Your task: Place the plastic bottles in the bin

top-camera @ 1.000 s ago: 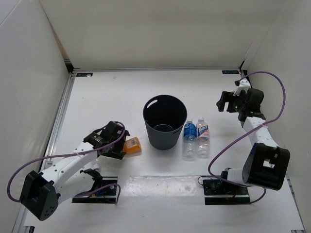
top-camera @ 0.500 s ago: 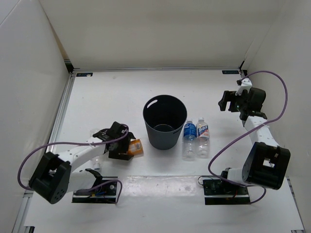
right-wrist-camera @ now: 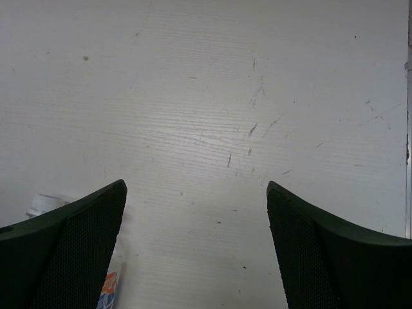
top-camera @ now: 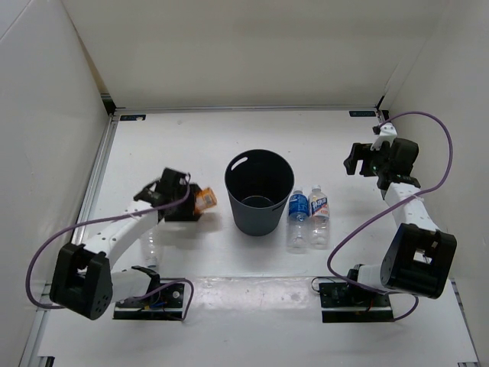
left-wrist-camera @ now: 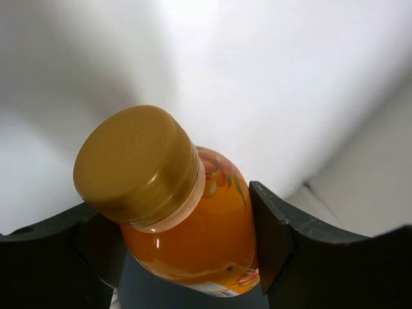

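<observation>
The left jaws pinched the orange bottle (left-wrist-camera: pixel 187 238), the bin (top-camera: pixel 256 222) just beyond them. The right jaws stood spread above the scratched white surface (right-wrist-camera: pixel 212 129), the clear bottles (top-camera: pixel 298 218) lying apart from them; white walls (top-camera: pixel 229 53) all round.

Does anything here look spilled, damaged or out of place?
Nothing stands out. The orange bottle, cap on, is clamped in the left gripper beside the bin. The blue-labelled bottle and the white-and-blue-labelled bottle sit capped on the bin's other side. No spill shows.

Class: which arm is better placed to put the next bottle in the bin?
Left. The left end effector grips the orange bottle beside the bin; the right end effector is open, empty, apart from the clear bottles.
</observation>
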Action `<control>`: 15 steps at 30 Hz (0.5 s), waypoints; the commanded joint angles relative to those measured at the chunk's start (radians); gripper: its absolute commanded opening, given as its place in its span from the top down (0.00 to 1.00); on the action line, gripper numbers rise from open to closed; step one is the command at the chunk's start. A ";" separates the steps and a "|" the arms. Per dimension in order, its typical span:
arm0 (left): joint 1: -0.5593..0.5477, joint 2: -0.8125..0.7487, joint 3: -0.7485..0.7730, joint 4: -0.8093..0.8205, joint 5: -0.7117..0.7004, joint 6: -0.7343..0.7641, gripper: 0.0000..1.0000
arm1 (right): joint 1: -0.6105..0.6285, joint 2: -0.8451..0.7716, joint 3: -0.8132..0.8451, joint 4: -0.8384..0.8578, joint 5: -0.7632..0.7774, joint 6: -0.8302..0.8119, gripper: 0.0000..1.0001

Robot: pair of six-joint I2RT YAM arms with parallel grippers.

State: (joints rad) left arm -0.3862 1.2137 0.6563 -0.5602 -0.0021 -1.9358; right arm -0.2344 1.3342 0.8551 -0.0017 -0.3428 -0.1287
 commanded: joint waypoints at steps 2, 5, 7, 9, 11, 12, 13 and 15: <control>0.044 -0.019 0.350 -0.203 -0.203 0.251 0.60 | 0.003 0.010 0.055 0.006 -0.001 -0.015 0.10; 0.038 0.039 0.590 -0.268 -0.316 0.499 0.62 | 0.006 0.013 0.059 0.003 -0.018 -0.034 0.10; 0.018 0.067 0.764 -0.306 -0.357 0.658 0.62 | 0.012 0.014 0.061 -0.024 -0.045 -0.051 0.10; -0.034 0.109 0.906 -0.314 -0.455 0.784 0.64 | 0.013 0.019 0.068 -0.038 -0.059 -0.071 0.10; -0.098 0.151 0.962 -0.284 -0.532 0.921 0.65 | 0.015 0.023 0.074 -0.046 -0.059 -0.074 0.10; -0.118 0.159 1.023 -0.268 -0.547 1.075 0.65 | 0.015 0.022 0.073 -0.047 -0.085 -0.078 0.10; -0.140 0.181 1.040 -0.251 -0.568 1.131 0.65 | 0.012 0.022 0.074 -0.067 -0.102 -0.097 0.10; -0.221 0.217 1.069 -0.172 -0.575 1.231 0.65 | 0.010 0.023 0.085 -0.089 -0.145 -0.127 0.10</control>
State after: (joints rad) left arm -0.5343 1.3888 1.6844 -0.7734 -0.4919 -1.0019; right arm -0.2241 1.3495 0.8921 -0.0566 -0.4095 -0.1982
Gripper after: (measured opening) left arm 0.764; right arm 0.905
